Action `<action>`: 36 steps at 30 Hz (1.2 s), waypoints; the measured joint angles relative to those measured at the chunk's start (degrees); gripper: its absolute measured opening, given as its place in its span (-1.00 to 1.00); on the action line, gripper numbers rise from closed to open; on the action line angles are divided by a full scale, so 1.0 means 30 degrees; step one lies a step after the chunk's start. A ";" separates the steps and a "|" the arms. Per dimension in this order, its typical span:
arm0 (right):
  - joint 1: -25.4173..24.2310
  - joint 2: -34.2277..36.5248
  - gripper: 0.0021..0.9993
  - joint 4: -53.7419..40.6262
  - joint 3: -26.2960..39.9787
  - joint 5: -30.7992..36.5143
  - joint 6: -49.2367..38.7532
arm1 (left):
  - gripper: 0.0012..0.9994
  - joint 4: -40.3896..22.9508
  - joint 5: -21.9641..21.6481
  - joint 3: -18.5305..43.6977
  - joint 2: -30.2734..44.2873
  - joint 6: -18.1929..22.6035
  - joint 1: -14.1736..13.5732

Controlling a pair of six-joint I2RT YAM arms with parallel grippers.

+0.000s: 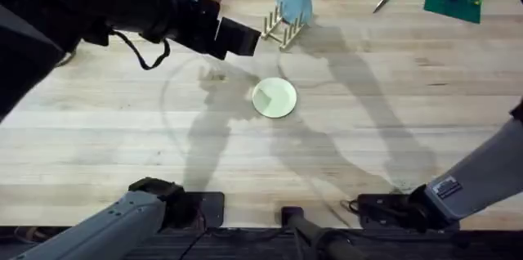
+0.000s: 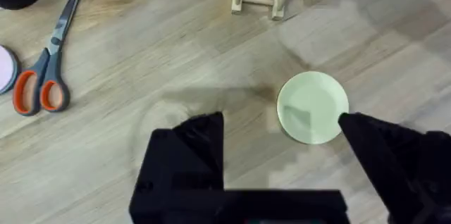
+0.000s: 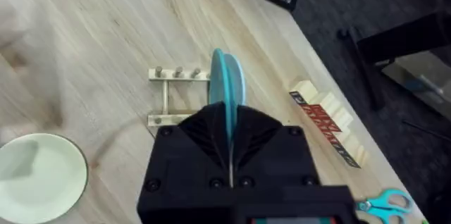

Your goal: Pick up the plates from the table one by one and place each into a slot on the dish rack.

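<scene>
**A:** While the desk (image 1: 392, 121) lies mostly bare, where do the task's things sit on it?

**B:** The dish rack (image 1: 283, 28) stands up at twelve o'clock near the far edge. The cream plate (image 1: 274, 97) lies flat close to the desk's middle, at about six o'clock from the rack and well apart from it. The teal plate (image 3: 227, 83) is on edge above the rack, its long axis vertical and its faces running along the pegs.

**A:** Who has the teal one?

**B:** The right claw (image 3: 229, 122). Its fingers are closed tight on the plate's rim, pinching it from above, with the plate's lower edge still above the pegs. It is not yet seated in a slot.

**A:** And the left claw?

**B:** The left claw (image 2: 282, 136) is spread wide and empty, hovering above the desk. The cream plate lies at roughly five o'clock from it, just beside its right finger (image 2: 384, 153), not between the two.

**A:** So which arm takes the cream plate?

**B:** The left, I'd judge; it is far nearer. It would need to shift toward that side so the fingers straddle the rim.

**A:** What is in the rack?

**B:** A light blue plate, as far as I can see.
</scene>
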 joint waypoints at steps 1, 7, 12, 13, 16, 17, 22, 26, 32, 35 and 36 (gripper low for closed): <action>0.0000 0.0174 -0.95 0.0059 0.0000 -0.0010 0.0000 | 0.99 0.0000 0.0000 0.0000 -0.0001 0.0000 0.0000; 0.0007 0.1054 -0.95 0.0281 0.0000 -0.0071 0.0131 | 0.99 0.0000 0.0000 0.0000 0.0002 0.0000 0.0000; 0.0007 0.1505 -0.95 0.0761 0.0000 -0.0080 0.0311 | 0.99 0.0000 0.0000 0.0000 0.0006 0.0000 0.0000; 0.0007 0.1552 -0.95 0.0824 0.0000 -0.0096 0.0348 | 0.99 0.0006 0.0000 0.0000 -0.0001 0.0000 0.0000; 0.0001 0.1742 -0.95 0.0985 0.0000 -0.0176 0.0364 | 0.99 0.0000 0.0000 0.0000 -0.0001 -0.0006 0.0000; 0.0007 0.1825 -0.95 0.1033 0.0000 -0.0200 0.0412 | 0.99 0.0000 0.0000 0.0000 -0.0001 0.0000 0.0000; 0.0007 0.2491 -0.95 0.1238 0.0000 -0.0204 0.0415 | 0.99 0.0000 -0.0007 0.0000 0.0000 0.0000 0.0000; 0.0000 0.2879 -0.95 0.1274 0.0000 -0.0204 0.0415 | 0.99 0.0000 -0.0005 0.0000 0.0005 0.0000 0.0000; 0.0000 0.3061 -0.95 0.1428 0.0000 -0.0204 0.0415 | 0.99 0.0000 0.0000 0.0000 -0.0001 0.0000 0.0000; 0.0000 0.3237 -0.95 0.1464 0.0000 -0.0204 0.0429 | 0.99 0.0000 0.0000 0.0000 -0.0001 0.0000 0.0000; 0.0000 0.3314 -0.95 0.1471 0.0000 -0.0204 0.0463 | 0.99 0.0000 0.0000 0.0000 0.0007 0.0000 0.0000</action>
